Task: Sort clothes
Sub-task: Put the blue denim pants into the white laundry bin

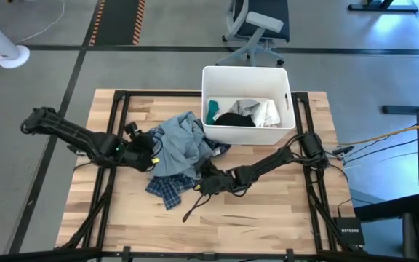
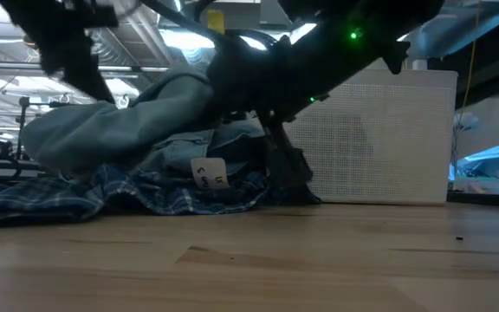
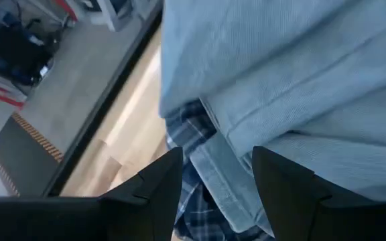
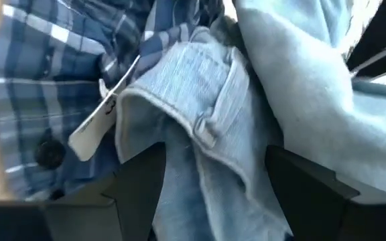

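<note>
Separating one garment from the heap is the step judged to be in hand; it is best done by closing on a single layer, the light blue-grey garment (image 1: 179,143), at a firm folded edge such as the belt-looped waistband seen in the right wrist view, so that the dark blue plaid garment (image 1: 167,188) beneath is not dragged along.

Nearest the desk's (image 1: 268,218) front edge, the right hand (image 1: 208,183) is set low at the heap's right side, its fingers (image 4: 139,181) spread wide around the waistband fold; nothing is pinched yet, though cloth lies between them. A white tag (image 4: 94,120) lies just beside that fold.

At the heap's left side, the left hand (image 1: 145,154) is likewise spread, its fingers (image 3: 283,181) straddling a blue-grey hem without clamping it.

Farther back, the white bin (image 1: 244,102) already holds teal, black and white clothes.
</note>
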